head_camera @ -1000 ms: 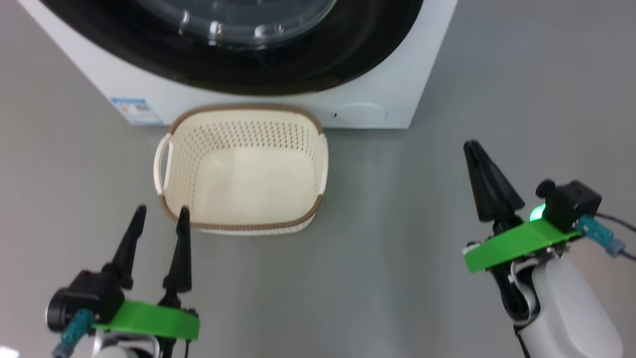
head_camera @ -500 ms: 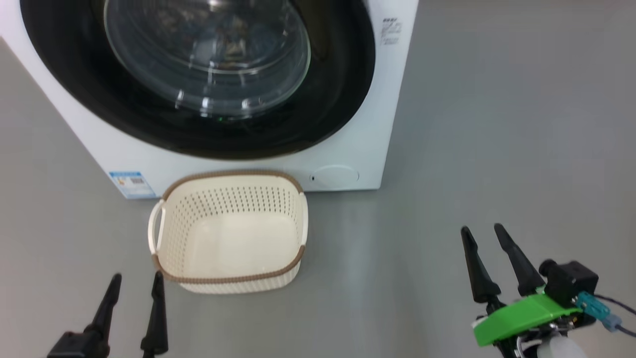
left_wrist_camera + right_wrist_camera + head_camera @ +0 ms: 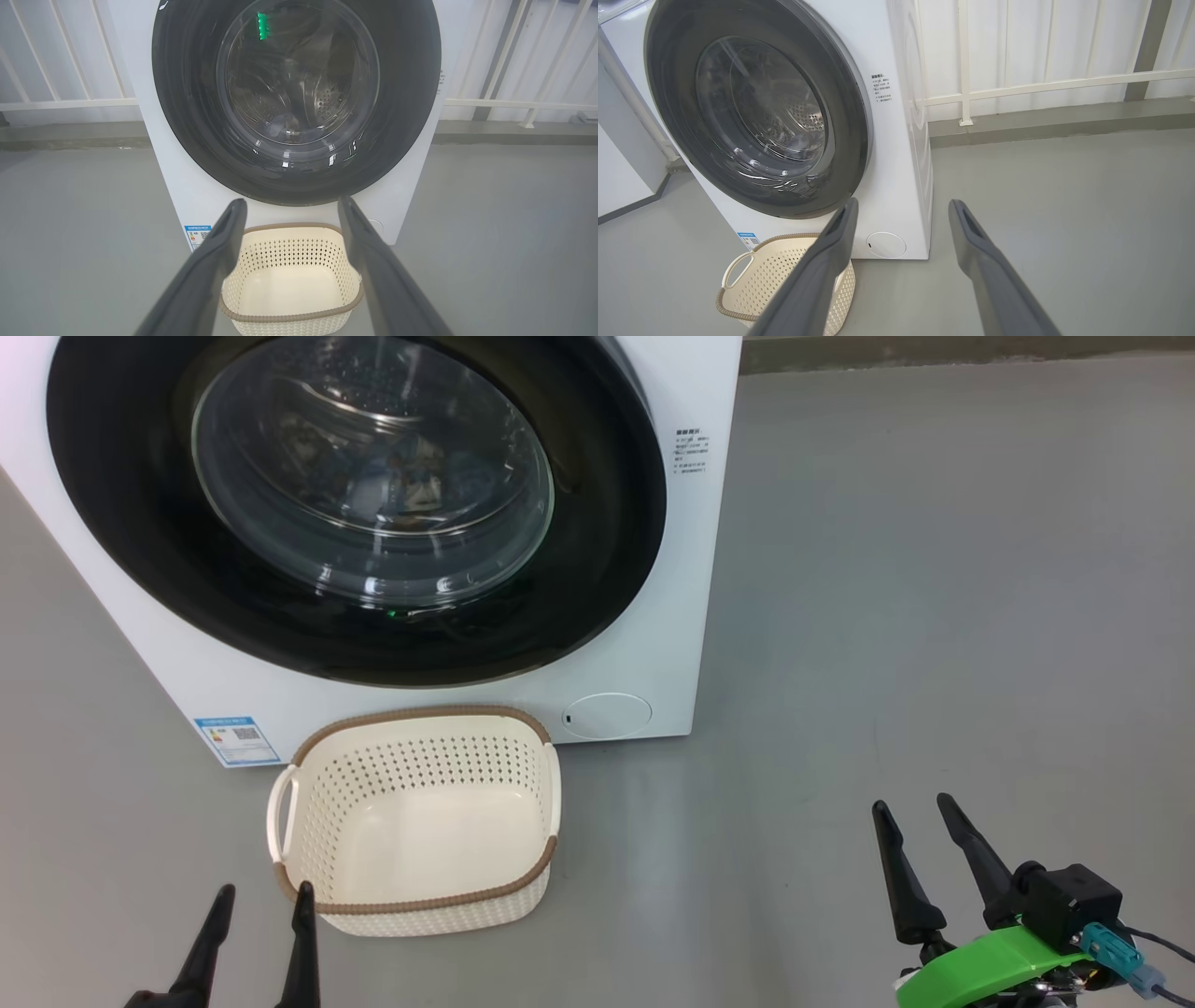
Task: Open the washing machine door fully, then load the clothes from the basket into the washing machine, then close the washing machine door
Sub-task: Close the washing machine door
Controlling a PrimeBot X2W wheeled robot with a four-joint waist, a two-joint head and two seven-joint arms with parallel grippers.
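The washing machine [image 3: 644, 644] stands on the grey floor with its door [image 3: 140, 560] shut flat against the front. Through the glass bowl [image 3: 299, 79], the clothes [image 3: 284, 125] show dimly as a pale bluish heap low in the drum. Just in front of the machine the basket [image 3: 308, 775] sits on the floor with nothing in it. My left gripper [image 3: 264, 891] is open at the basket's near left corner, with nothing between its fingers. My right gripper [image 3: 912, 805] is open over bare floor, well right of the basket. Both wrist views look past open fingers [image 3: 224, 247] [image 3: 976, 242] at the machine.
A white railing [image 3: 1045, 84] and a low grey kerb [image 3: 1064, 121] run behind the machine. Another white unit [image 3: 616, 177] stands beside it on the far side. Bare grey floor [image 3: 934, 616] stretches to the machine's right.
The head camera has tilted up, so the machine and basket sit lower in view. My right gripper has gone from shut to open. The left one stays open.
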